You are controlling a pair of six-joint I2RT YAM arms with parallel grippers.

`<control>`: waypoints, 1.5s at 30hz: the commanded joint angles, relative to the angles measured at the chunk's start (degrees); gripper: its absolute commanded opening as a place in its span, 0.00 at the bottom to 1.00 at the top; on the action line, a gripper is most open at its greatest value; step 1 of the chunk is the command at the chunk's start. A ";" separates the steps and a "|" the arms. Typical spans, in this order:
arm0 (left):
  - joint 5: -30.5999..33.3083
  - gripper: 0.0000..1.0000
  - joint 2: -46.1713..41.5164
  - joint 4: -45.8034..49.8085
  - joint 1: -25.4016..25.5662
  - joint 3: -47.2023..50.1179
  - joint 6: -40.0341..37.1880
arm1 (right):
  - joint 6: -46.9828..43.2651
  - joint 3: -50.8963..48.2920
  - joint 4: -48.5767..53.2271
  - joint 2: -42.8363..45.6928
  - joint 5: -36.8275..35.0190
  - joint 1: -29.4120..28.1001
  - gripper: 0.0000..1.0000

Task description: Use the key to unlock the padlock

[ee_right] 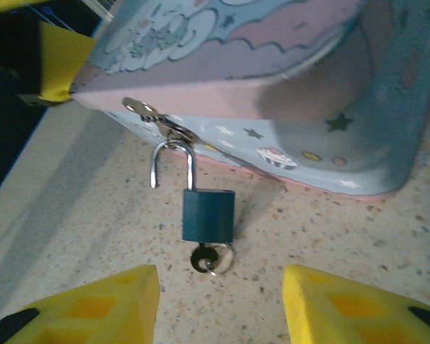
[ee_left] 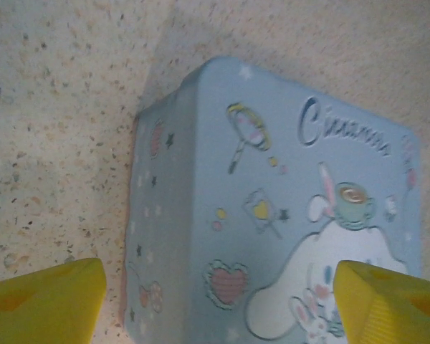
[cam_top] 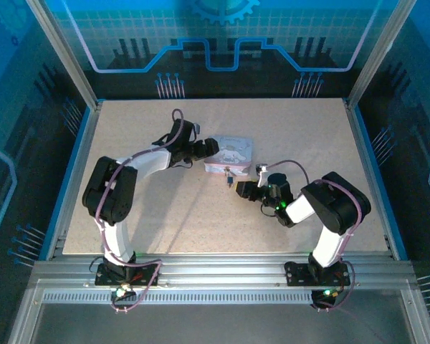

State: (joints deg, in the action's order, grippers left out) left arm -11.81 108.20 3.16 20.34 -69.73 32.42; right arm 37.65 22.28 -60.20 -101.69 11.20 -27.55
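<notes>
- The padlock (ee_right: 208, 215) is a small dark teal one. It hangs from the metal hasp (ee_right: 154, 118) on the front of a pale blue cartoon tin (ee_right: 308, 86), and its body lies on the speckled table (ee_right: 344, 236).
- Its silver shackle (ee_right: 172, 161) is sprung. One leg stands free of the body and the other is seated, and the loop is hooked through the hasp.
- The key (ee_right: 203, 258) sits in the bottom of the padlock, with a small ring (ee_right: 223, 259) beside it on the tabletop.
- The right gripper (ee_right: 221, 301) is released. Its yellow fingers (ee_right: 100, 304) are spread with nothing between them, just short of the key.
- The left gripper (ee_left: 218, 301) straddles the left edge of the tin, with its fingers (ee_left: 50, 301) set wide to either side.
- From the right wrist, one yellow pad (ee_right: 57, 57) of the left gripper meets the tin's corner. I cannot tell whether that gripper is squeezing the tin or only bracketing it.
- From above, the tin sits mid-table between the two arms, with the padlock on its near side.
</notes>
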 commanded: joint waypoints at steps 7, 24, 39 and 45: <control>-3.00 0.80 3.15 0.92 -0.48 1.81 -0.84 | 0.43 6.69 6.25 0.44 5.10 0.89 0.51; -3.44 0.76 -1.21 -4.00 0.82 12.46 2.99 | -1.87 18.81 9.60 -6.94 13.57 6.29 0.60; -2.32 0.75 -2.40 -5.69 1.92 14.09 4.57 | -2.21 9.57 5.01 -4.08 22.61 10.70 0.62; -2.18 0.75 -2.56 -5.97 1.96 14.18 4.58 | -0.05 12.81 2.98 -8.09 24.90 10.19 0.60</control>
State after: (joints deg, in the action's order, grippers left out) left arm -14.83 105.25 -8.32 21.17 -57.95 37.54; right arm 36.49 32.80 -54.74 -107.22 32.93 -17.10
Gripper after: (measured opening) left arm 0.750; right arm 0.608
